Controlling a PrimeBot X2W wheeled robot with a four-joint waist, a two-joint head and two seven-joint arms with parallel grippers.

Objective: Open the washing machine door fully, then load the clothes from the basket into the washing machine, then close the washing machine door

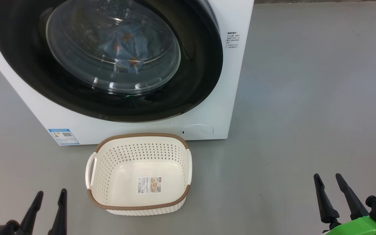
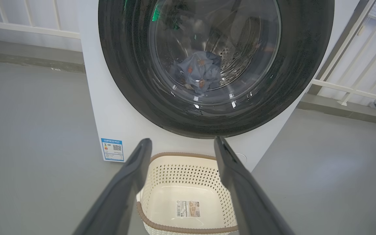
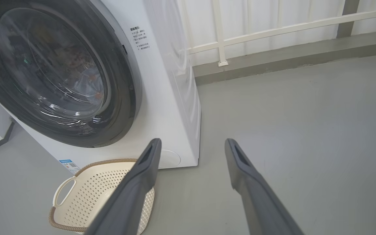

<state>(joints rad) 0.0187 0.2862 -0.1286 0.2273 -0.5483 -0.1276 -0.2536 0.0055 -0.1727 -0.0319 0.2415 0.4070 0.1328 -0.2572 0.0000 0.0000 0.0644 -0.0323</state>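
Note:
The white washing machine [image 1: 237, 81] stands on the floor with its round black door [image 1: 194, 85] shut flat against the front. Through the glass porthole I see light blue clothes [image 1: 126, 49] with orange prints lying in the drum. The cream basket [image 1: 142, 135] sits in front of the machine, and its inside shows just a label sticker. My left gripper [image 1: 52, 192] is open at the lower left, short of the basket. My right gripper [image 1: 327, 175] is open at the lower right, well clear of both. The left wrist view looks at the door [image 2: 305, 65], the clothes [image 2: 197, 70] and the basket [image 2: 181, 156].
Grey floor [image 1: 305, 98] spreads wide to the right of the machine. A white railing [image 3: 273, 31] and a low kerb run behind it. A blue label [image 1: 63, 136] and a round service flap [image 1: 197, 130] sit low on the machine's front.

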